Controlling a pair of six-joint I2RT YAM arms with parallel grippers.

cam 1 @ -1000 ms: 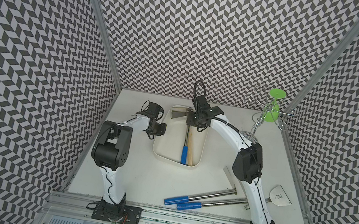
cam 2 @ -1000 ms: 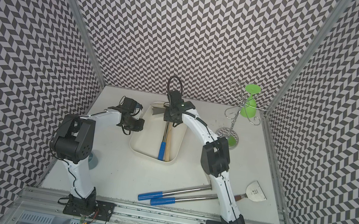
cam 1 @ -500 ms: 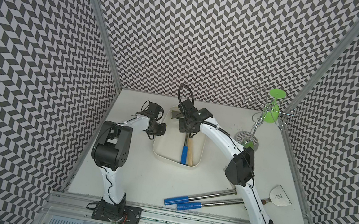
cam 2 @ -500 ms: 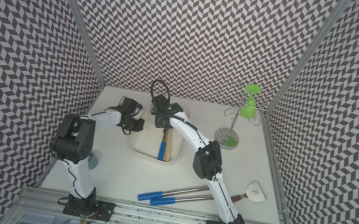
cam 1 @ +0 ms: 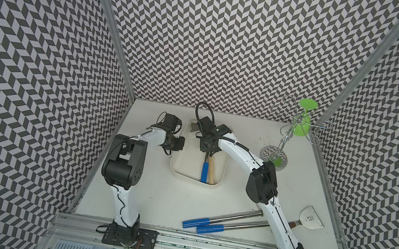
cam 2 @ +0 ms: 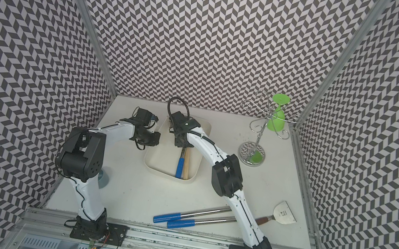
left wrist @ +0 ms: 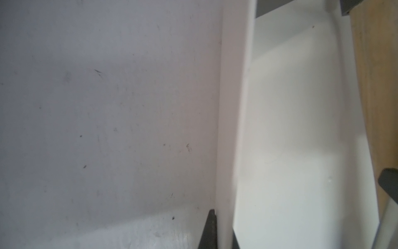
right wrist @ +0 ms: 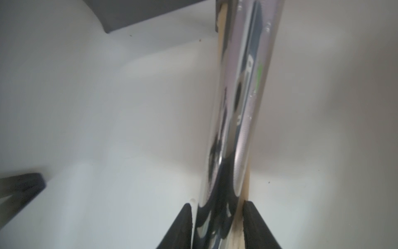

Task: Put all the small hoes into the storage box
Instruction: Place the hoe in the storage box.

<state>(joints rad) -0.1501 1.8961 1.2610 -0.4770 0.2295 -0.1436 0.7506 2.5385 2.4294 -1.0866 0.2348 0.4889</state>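
Observation:
The cream-white storage box lies mid-table. In it the small hoe, with a chrome shaft and blue grip, lies beside a wooden handle. A grey blade shows at the box's far end. My right gripper reaches down into the box. Its jaws are narrowed around the chrome shaft and the wooden handle together, one pad against the wood. My left gripper is shut on the box's left wall.
Two long chrome tools with blue grips lie side by side near the front edge, partly under the right arm. A metal scraper lies at the right. A wire stand with a hanging green glass stands at the back right.
The right gripper moved left and down into the box onto the handles, and its jaws narrowed. The left arm and the box stayed put.

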